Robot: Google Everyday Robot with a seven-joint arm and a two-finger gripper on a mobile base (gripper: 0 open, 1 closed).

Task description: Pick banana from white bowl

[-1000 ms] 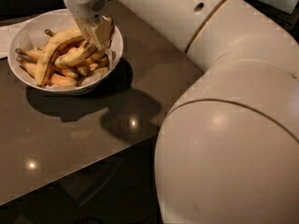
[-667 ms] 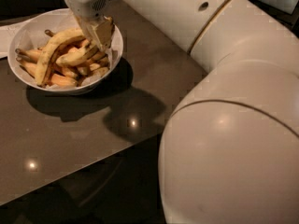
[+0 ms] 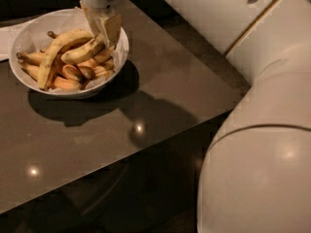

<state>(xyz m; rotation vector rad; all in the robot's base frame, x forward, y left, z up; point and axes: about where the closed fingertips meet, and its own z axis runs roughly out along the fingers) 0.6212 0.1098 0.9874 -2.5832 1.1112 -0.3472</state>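
Note:
The white bowl (image 3: 24,38) stands at the table's far left and holds several bananas. The banana (image 3: 82,52), yellow-green and speckled, lies on top of the pile with its right end tilted up. My gripper (image 3: 101,30) reaches down from the top edge over the bowl's right side. Its fingers (image 3: 111,25) are shut on the banana's raised right end. A longer yellow-green banana (image 3: 56,52) curves along the left of it. Short orange bananas (image 3: 68,74) lie underneath.
The bowl sits on a dark glossy table (image 3: 146,106) that runs to the right and towards the front. My white arm and body (image 3: 262,130) fill the right side of the view. White paper (image 3: 5,38) lies left of the bowl.
My gripper has risen a little over the bowl's right side, and the banana's right end has come up with it. The view has shifted slightly.

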